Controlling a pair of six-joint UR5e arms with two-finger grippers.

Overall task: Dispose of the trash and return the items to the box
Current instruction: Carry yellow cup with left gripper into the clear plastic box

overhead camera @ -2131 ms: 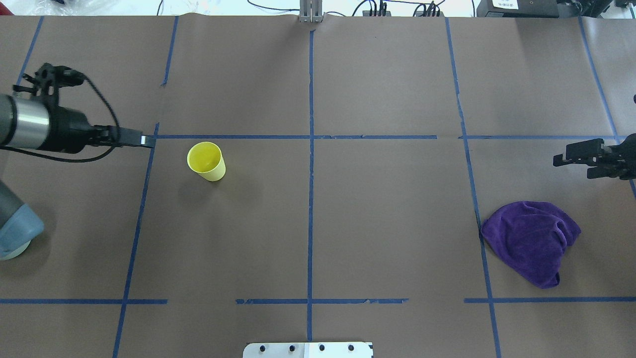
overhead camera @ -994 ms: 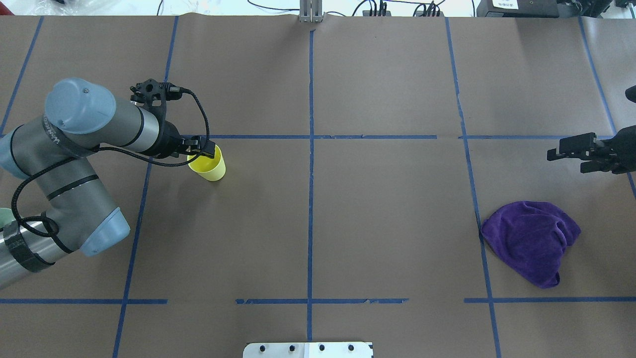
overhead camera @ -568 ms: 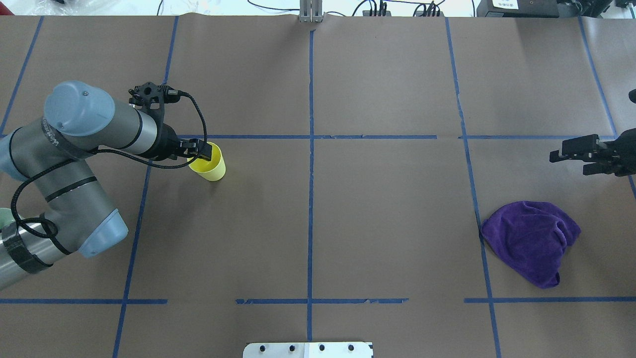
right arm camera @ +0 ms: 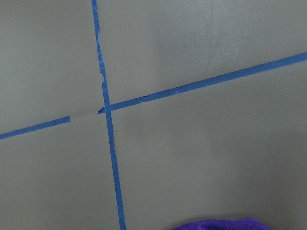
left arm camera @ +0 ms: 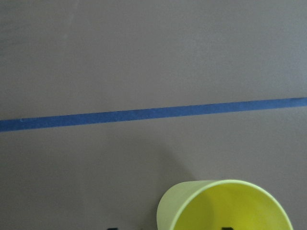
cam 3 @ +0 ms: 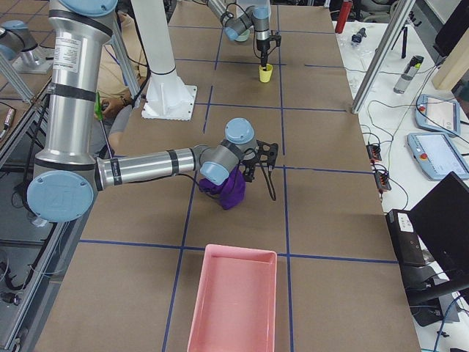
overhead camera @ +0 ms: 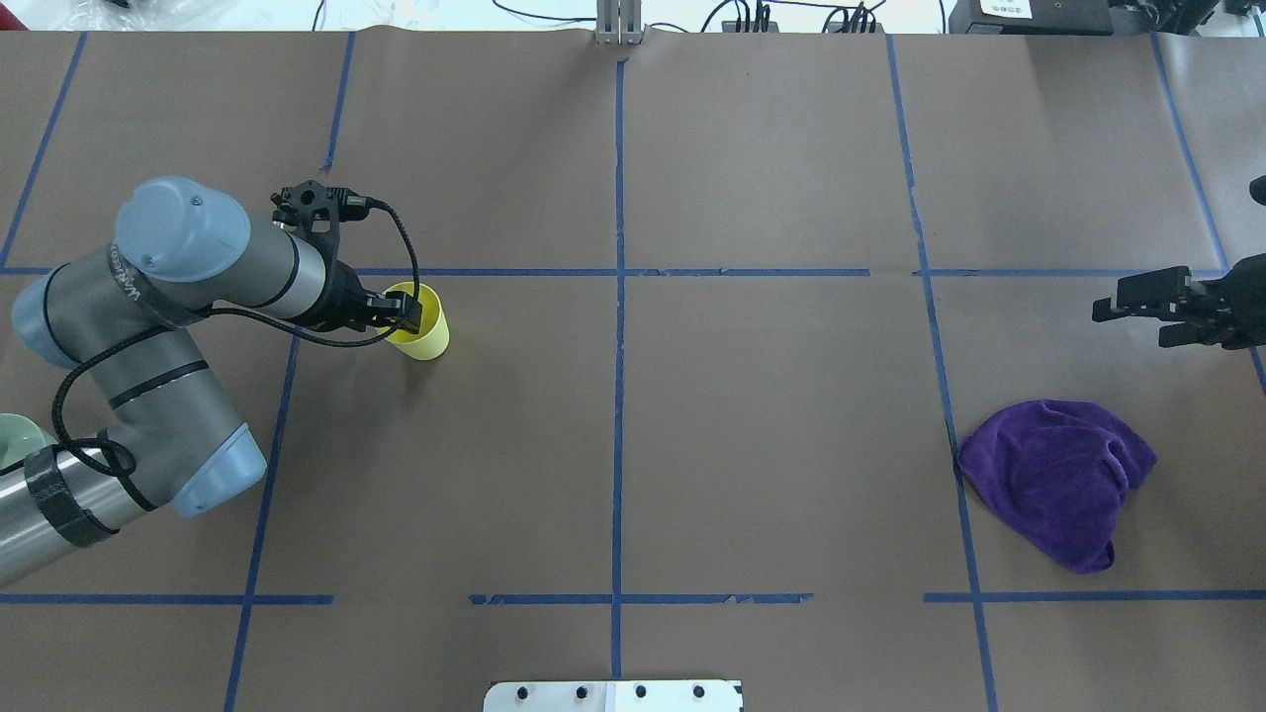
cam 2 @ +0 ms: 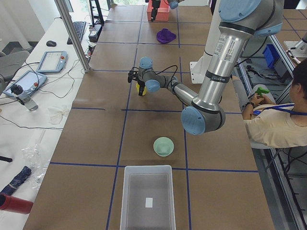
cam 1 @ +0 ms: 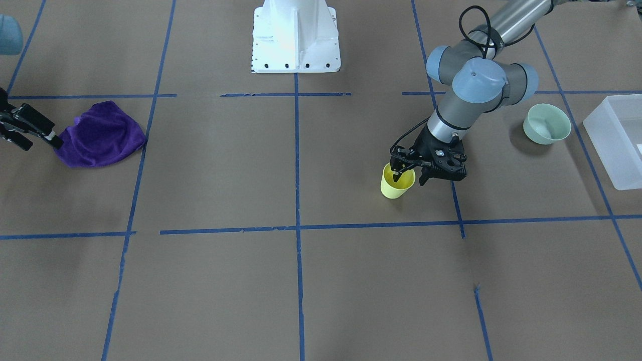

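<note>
The yellow cup (cam 1: 397,186) stands upright on the brown table left of centre in the overhead view (overhead camera: 425,331). My left gripper (cam 1: 410,178) is open and hangs over the cup's rim, one finger inside the cup and one outside. The left wrist view shows the cup's mouth (left arm camera: 230,206) at its bottom edge. The mint-green bowl (cam 1: 546,124) sits apart, near the translucent box (cam 1: 602,143), which holds no cup or bowl. My right gripper (overhead camera: 1128,328) is open and empty, above the table beside a purple cloth (overhead camera: 1058,480).
The white robot base (cam 1: 296,35) stands at the table's near edge. A pink bin (cam 3: 234,251) sits at the table's end on my right. Blue tape lines cross the paper. A seated person (cam 2: 278,124) is beside the table.
My left arm has swung in from the table's left edge to the yellow cup, and its gripper has come down at the cup's rim. The right gripper has barely shifted.
</note>
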